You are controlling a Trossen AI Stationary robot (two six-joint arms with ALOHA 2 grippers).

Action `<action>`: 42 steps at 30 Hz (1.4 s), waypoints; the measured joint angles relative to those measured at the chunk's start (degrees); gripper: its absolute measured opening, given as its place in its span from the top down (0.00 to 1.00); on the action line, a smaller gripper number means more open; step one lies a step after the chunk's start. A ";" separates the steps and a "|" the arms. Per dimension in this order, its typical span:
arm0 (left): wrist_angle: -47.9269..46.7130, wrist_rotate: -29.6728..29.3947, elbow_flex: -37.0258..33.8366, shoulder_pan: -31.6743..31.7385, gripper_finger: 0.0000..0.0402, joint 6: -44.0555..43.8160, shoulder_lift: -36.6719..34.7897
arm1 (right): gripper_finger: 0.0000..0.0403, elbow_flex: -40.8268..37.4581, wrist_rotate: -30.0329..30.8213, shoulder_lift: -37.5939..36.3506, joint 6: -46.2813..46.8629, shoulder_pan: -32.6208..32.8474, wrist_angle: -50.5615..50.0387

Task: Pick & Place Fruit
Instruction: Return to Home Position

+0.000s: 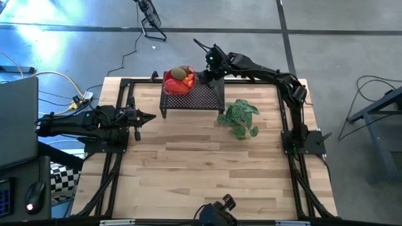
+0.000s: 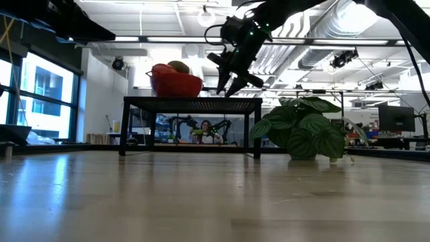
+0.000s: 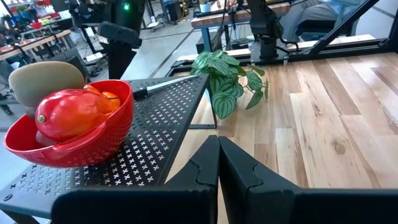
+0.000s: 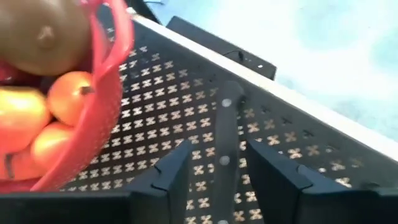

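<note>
Fruit (image 3: pixel 68 115) heaped in red bowl (image 3: pixel 93 146) on perforated shelf (image 3: pixel 155 143); brown kiwi (image 3: pixel 43 81) topmost.

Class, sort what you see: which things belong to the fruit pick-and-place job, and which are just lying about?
Job: fruit piled in the red bowl; black shelf under it; knife on the shelf; right hand, open above the shelf; left hand, shut, at the table's left side.
Lying about: leafy plant on the table beside the shelf.
</note>
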 joint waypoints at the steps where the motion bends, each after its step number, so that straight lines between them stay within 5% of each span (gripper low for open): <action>1: 0.00 0.00 0.00 -0.02 1.00 0.00 0.00 | 0.62 0.00 -0.30 -0.02 0.00 -0.06 0.09; 8: 0.00 0.00 0.00 -0.02 1.00 -0.03 -0.02 | 0.62 0.00 -0.21 -1.43 -2.70 0.17 1.68; 19: 0.02 0.02 0.00 0.00 1.00 -1.33 0.00 | 0.95 0.00 0.46 -8.85 -15.95 3.05 1.86; 27: 2.14 0.02 0.00 -0.02 1.00 -3.98 0.00 | 0.99 -0.96 0.17 -9.05 -22.68 9.71 3.64; 33: 2.12 0.02 0.00 -0.01 1.00 -5.59 0.00 | 1.00 -7.23 0.27 -9.03 -25.30 15.03 11.71; 42: 2.03 0.02 0.00 0.00 1.00 -5.79 0.00 | 1.00 -26.49 2.92 -9.00 -17.81 20.92 40.41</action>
